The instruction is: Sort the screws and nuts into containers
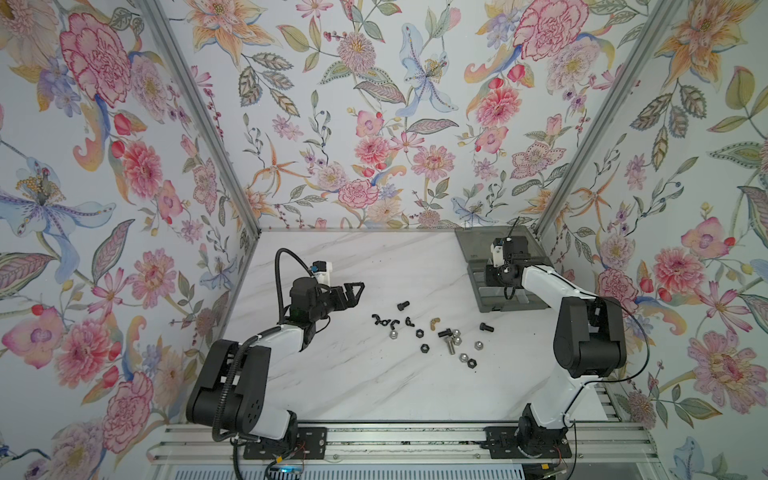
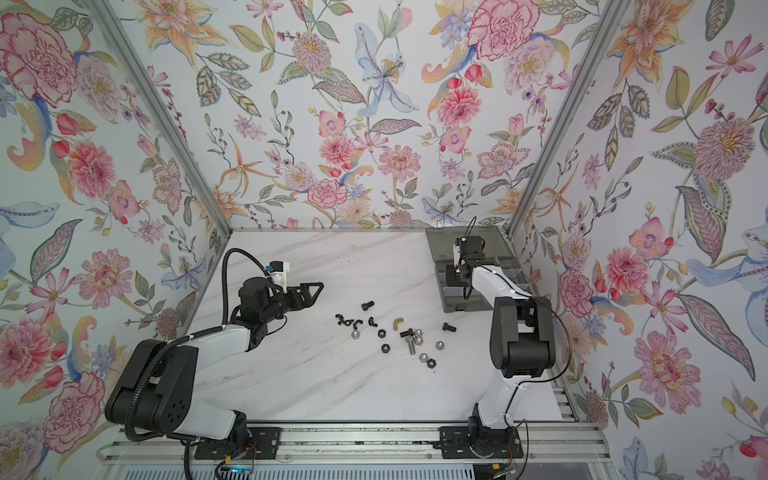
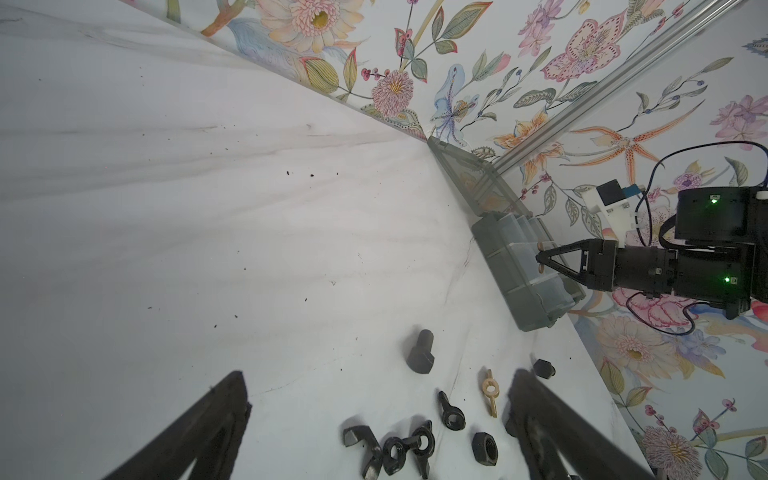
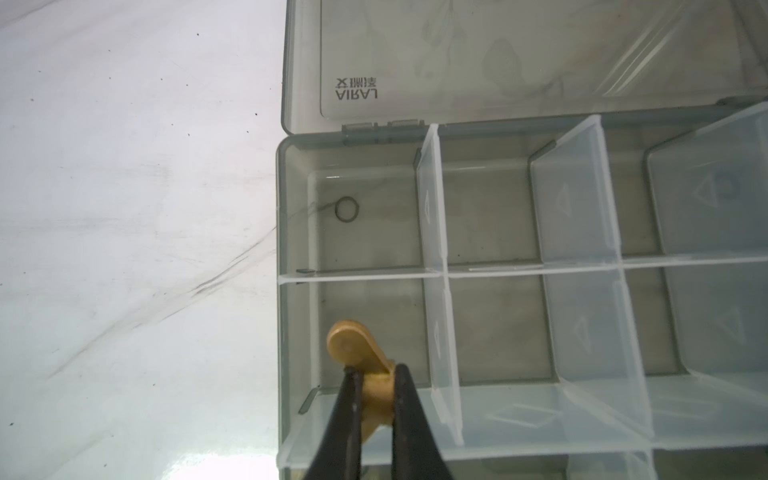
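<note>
Right gripper [image 4: 376, 370] pinches a brass nut [image 4: 353, 345] over a seemingly empty left cell [image 4: 374, 307]; lower between dividers [image 4: 432, 208] before releasing; left gripper [image 1: 357, 293] gapes.

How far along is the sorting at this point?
Barely started. Done: nothing visibly; the organiser box cells seen from the right wrist look mostly empty. In hand: the right gripper pinches a brass wing nut over an edge cell. Remaining: the other screws and nuts lie loose on the table; the left gripper is open, empty.
</note>
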Robot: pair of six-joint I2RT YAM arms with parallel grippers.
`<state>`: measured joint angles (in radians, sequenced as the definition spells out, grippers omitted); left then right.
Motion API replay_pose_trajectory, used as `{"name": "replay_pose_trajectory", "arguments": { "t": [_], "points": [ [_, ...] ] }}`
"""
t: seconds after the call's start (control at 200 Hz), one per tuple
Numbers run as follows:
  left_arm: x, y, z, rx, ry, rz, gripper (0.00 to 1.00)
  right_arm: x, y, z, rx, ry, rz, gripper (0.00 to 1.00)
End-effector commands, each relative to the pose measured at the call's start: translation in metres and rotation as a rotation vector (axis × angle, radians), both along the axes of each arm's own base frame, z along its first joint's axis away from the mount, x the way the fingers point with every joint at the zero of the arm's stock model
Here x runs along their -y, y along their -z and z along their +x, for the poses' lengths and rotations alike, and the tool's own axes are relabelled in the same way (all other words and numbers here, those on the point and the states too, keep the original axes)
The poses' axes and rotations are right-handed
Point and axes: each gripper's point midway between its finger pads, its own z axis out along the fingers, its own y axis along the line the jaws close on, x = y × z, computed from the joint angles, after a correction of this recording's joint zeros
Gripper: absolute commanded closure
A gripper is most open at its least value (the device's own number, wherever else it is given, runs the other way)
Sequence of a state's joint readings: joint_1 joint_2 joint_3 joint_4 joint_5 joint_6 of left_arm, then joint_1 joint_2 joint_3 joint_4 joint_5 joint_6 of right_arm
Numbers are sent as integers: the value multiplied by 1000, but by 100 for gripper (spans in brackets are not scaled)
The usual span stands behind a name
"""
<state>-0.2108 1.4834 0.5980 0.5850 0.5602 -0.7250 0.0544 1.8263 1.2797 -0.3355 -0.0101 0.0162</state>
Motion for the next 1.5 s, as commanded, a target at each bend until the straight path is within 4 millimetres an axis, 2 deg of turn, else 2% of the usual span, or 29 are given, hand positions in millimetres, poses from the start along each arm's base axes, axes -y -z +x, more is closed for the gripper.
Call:
{"name": "replay_pose_trajectory", "arguments": {
  "t": [0.0,0.11,0.275,0.38,0.455,0.575,0.741,0.886,0.986,1.136,1.276,1.496],
  "points": [
    [7,-2,6,0,3,15,1,6,14,-3,-31,22,-12,99],
    [13,-3,7,-2,16,18,1,7,18,-3,-39,25,-15,97],
    [20,-2,7,-10,29,23,0,8,22,-2,-49,27,-19,89],
    [22,-3,7,-12,36,18,1,8,22,-3,-49,29,-24,74],
    [22,-3,6,-14,36,21,1,10,21,-4,-49,32,-29,68],
    [22,-4,7,-12,37,24,0,10,11,-5,-27,30,-30,62],
    [21,-4,7,-14,34,29,1,0,-19,-12,33,0,3,57],
    [21,-3,7,-18,33,35,1,-26,-46,-35,63,-70,62,53],
    [20,-1,7,-30,24,38,1,-50,-52,-57,35,-122,126,49],
    [18,-1,7,-42,7,35,1,-84,-39,-95,-65,-135,227,46],
    [21,-2,5,-46,24,28,1,-107,-23,-123,-145,-96,308,43],
    [23,0,4,-52,33,28,1,-117,-8,-146,-218,91,378,42]
  ]
}}
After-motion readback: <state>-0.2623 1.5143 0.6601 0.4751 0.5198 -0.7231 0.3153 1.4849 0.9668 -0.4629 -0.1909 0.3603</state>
